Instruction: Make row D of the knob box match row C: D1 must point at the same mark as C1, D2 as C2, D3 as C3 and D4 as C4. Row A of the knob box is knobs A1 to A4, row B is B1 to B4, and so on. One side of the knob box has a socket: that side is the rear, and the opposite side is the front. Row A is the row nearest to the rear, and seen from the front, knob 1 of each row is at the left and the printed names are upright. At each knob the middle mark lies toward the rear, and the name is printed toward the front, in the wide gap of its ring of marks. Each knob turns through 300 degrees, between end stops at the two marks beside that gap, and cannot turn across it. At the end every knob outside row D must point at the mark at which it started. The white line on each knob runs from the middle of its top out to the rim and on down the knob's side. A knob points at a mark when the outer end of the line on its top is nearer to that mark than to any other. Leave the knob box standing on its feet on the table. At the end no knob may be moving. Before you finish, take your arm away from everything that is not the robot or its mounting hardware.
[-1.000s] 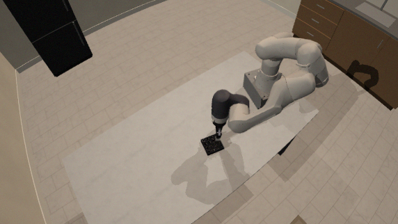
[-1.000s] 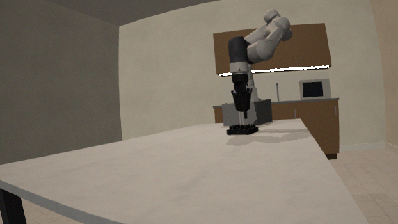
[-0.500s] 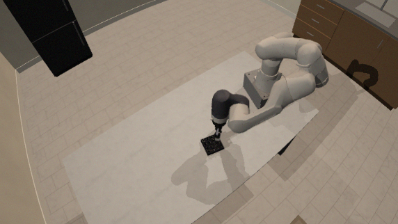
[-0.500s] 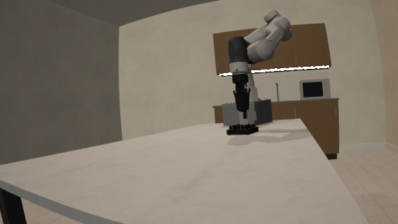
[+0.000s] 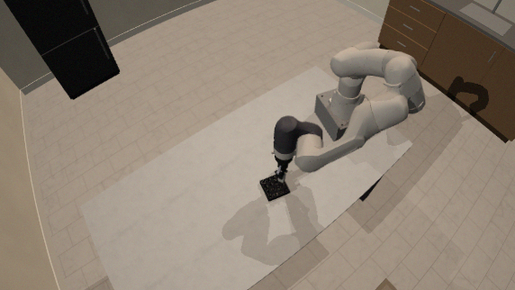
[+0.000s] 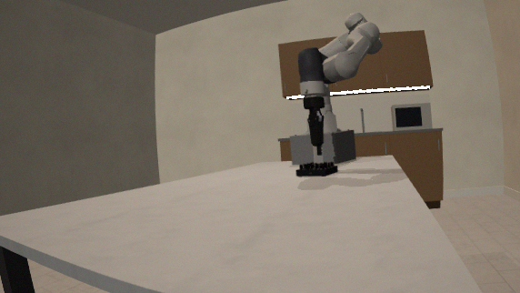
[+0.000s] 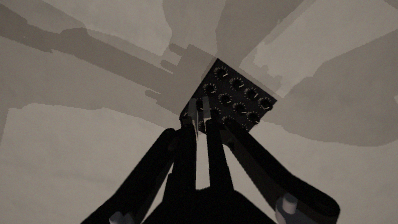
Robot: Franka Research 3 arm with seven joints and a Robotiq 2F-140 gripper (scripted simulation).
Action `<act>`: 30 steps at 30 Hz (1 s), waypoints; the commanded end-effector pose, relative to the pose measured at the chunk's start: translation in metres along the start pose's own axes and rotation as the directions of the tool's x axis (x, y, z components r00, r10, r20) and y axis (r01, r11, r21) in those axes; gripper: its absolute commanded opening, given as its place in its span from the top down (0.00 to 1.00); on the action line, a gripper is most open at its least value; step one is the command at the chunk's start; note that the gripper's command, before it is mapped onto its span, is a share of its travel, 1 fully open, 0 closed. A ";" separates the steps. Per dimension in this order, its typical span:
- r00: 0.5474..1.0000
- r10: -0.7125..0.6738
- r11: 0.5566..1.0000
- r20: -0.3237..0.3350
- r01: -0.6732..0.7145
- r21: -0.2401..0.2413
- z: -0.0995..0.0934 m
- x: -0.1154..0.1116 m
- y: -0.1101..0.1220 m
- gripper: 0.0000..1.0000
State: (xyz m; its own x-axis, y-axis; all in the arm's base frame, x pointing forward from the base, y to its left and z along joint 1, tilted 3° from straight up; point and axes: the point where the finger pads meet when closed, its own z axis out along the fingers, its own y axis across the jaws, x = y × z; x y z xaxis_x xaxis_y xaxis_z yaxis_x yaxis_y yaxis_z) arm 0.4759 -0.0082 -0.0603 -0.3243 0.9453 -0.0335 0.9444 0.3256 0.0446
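The black knob box (image 5: 273, 191) (image 6: 327, 171) (image 7: 243, 82) stands on its feet on the white table (image 5: 180, 198) (image 6: 227, 218). It carries rows of small dark knobs with white lines; their names and marks are too small to read. My gripper (image 5: 282, 176) (image 6: 318, 156) (image 7: 200, 106) points straight down onto the box. Its fingers stand narrow, closed around one knob near the box's edge, at the left corner of the box in the wrist view. The fingers hide that knob's line. I cannot tell which knob it is.
The arm's grey pedestal (image 5: 325, 113) (image 6: 344, 146) stands on the table just behind the box. The table's edge (image 5: 342, 212) runs well away from the box on the near right. Brown cabinets (image 5: 455, 49) line the far wall.
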 end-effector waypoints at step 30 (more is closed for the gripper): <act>0.845 0.535 0.845 0.007 -0.535 0.002 0.000 0.000 0.001 0.95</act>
State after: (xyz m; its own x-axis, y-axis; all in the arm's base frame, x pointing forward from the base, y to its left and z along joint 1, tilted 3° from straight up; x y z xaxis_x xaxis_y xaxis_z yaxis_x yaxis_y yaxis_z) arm 0.4759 -0.0082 -0.0603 0.0913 0.9957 -0.0122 0.9944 -0.0905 0.0545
